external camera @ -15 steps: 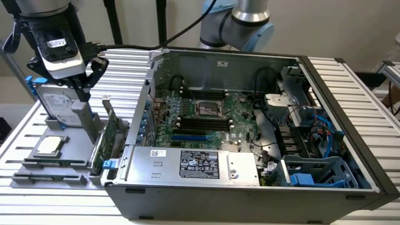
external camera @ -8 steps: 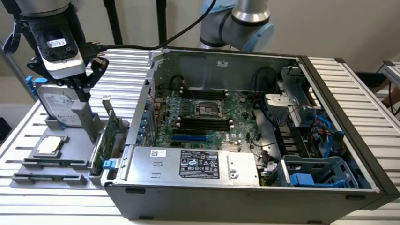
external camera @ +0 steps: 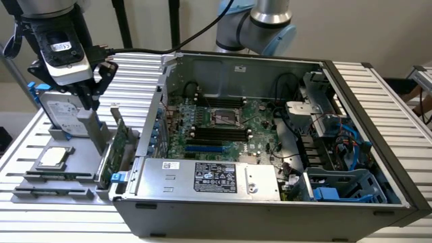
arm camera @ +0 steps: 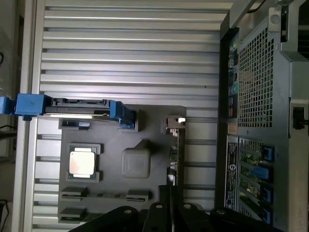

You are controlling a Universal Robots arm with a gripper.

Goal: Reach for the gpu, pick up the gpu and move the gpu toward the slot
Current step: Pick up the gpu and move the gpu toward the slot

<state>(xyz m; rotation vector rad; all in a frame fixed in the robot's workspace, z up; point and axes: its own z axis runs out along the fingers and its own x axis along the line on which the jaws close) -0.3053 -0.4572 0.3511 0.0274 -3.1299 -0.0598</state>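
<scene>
gpu (external camera: 121,142) stands on edge in the grey tray (external camera: 40,191), in the place nearest the computer case (external camera: 270,212), just beside the case's outer wall on the exterior view's left. Its silver bracket is at the end away from the camera. We see the gripper (external camera: 86,101) hanging above the tray, up and toward the exterior view's left of the gpu and apart from it. The fingers look pinched together with nothing between them. The hard drive (external camera: 64,114) with blue rails stands upright just below the gripper. The processor chip (external camera: 55,157) lies flat in its own pocket nearer the camera. The case is open, the motherboard (external camera: 223,126) is exposed inside, and the gpu is well apart from it. Tray and case both sit on the slatted table (external camera: 68,228). Wrist view: we see the gpu (arm camera: 177,154) edge-on, a thin strip between the tray (arm camera: 111,145) and the case (arm camera: 251,72). The gripper (arm camera: 170,200) lines up over one end of that strip, tips close together and carrying nothing. The hard drive (arm camera: 72,104) is also edge-on, and the chip (arm camera: 82,161) lies flat. The table (arm camera: 130,48) runs past the tray.
</scene>
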